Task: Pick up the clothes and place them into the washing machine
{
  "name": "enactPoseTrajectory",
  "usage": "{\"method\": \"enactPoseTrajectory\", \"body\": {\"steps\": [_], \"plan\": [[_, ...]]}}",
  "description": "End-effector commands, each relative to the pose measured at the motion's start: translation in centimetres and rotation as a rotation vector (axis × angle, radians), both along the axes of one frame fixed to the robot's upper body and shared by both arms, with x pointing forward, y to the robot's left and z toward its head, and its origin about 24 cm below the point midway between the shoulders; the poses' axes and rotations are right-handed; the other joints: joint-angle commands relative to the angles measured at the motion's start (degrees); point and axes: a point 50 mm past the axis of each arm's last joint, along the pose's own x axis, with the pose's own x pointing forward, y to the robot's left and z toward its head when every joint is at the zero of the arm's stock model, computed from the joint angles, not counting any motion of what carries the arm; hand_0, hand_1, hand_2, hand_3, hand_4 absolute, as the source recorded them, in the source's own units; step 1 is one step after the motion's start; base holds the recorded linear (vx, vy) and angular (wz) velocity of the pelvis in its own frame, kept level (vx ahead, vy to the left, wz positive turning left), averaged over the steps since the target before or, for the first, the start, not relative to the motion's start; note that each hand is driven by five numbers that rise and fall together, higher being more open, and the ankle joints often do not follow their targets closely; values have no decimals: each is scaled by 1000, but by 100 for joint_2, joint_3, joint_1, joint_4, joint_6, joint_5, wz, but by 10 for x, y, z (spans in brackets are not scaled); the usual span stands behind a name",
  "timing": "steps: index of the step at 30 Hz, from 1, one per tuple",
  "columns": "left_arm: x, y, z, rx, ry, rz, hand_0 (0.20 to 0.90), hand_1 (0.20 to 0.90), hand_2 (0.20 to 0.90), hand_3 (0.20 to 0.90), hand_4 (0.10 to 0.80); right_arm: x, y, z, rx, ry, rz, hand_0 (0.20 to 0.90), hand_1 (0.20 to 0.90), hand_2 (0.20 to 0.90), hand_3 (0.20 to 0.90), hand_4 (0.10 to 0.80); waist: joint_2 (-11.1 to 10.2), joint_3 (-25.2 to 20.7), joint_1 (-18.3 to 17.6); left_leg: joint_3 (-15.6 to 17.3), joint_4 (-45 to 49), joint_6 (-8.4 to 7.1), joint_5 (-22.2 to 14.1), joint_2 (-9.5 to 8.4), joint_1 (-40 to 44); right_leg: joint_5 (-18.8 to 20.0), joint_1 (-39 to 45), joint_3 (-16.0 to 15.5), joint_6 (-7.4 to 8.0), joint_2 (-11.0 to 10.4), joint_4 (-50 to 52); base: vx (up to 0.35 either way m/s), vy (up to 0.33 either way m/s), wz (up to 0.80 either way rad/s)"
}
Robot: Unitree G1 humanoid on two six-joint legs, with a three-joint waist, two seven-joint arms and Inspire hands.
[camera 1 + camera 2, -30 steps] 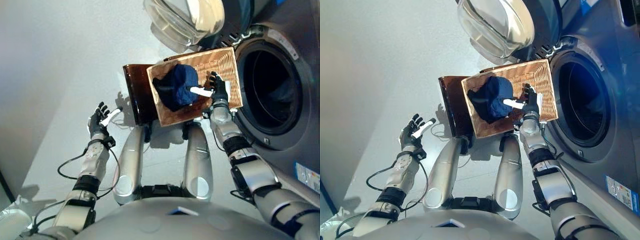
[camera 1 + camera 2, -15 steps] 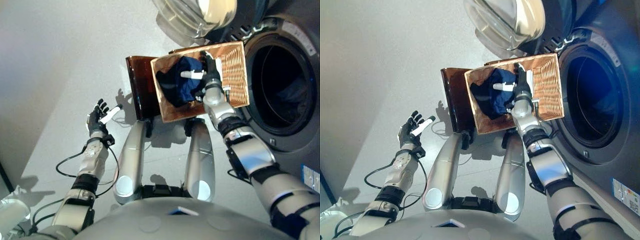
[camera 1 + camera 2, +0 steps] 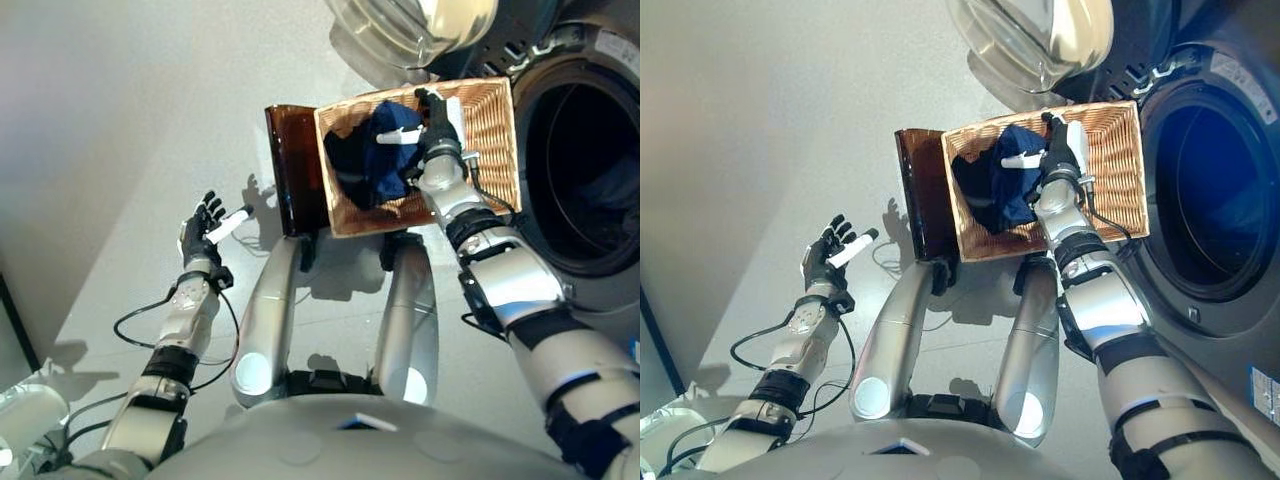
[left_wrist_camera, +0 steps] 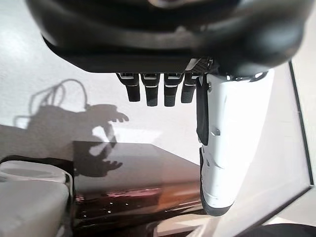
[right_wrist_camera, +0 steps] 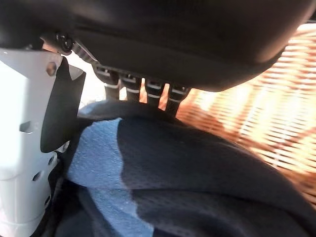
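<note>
The right hand point(image 3: 1060, 160) reached into the wicker basket point(image 3: 1115, 180), palm over the dark blue clothes point(image 3: 1005, 195), its fingers spread at a fold of the cloth in the right wrist view, not closed on the fabric. The white-covered thumb point(image 3: 1023, 159) lay across the top of the bundle, pointing toward the robot's left. The right side of the heap was hidden by the hand and forearm.

Half a second before, the hand lay at about the same place on the bundle; a second before, it was at the basket's nearer right part, beside the clothes.

The basket held the whole pile, bunched against its left wall, the woven floor bare on the right. It sat on a dark brown stool point(image 3: 290, 170), just beside the washing machine point(image 3: 1215, 200), whose drum opening showed dark, its contents hard to make out. The glass door point(image 3: 1035, 35) stood swung open above the basket, cut off by the upper edge.

The left hand point(image 3: 205, 225) hung over the grey floor point(image 3: 120, 120), well apart from the basket, fingers spread and relaxed, holding nothing.
</note>
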Motion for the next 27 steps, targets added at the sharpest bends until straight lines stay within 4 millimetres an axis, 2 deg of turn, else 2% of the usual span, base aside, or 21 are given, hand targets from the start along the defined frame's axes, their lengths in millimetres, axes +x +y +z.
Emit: {"method": "enactPoseTrajectory", "body": {"steps": [1,18,27], "plan": [[6,10,24,37,-139,-8,900,900,900,900,800,6,-1,10,-80,39,54,200,200,200,200,300,206,-88,200,178,700,-24,-838,-215,119,-156,133,10,-53,111,158,-20,-2,6],[7,11,23,43,-137,-9,900,900,900,900,800,3,-2,0,-153,93,36,200,200,200,200,300,169,-131,228,169,615,21,-808,-249,218,-146,234,-40,-70,89,155,-7,0,5],[4,15,18,44,-115,11,900,900,900,900,800,-3,2,-11,-76,72,33,200,200,200,200,300,87,-178,156,181,109,25,-583,-205,570,128,529,-66,-15,87,-327,1,5,-2]]}}
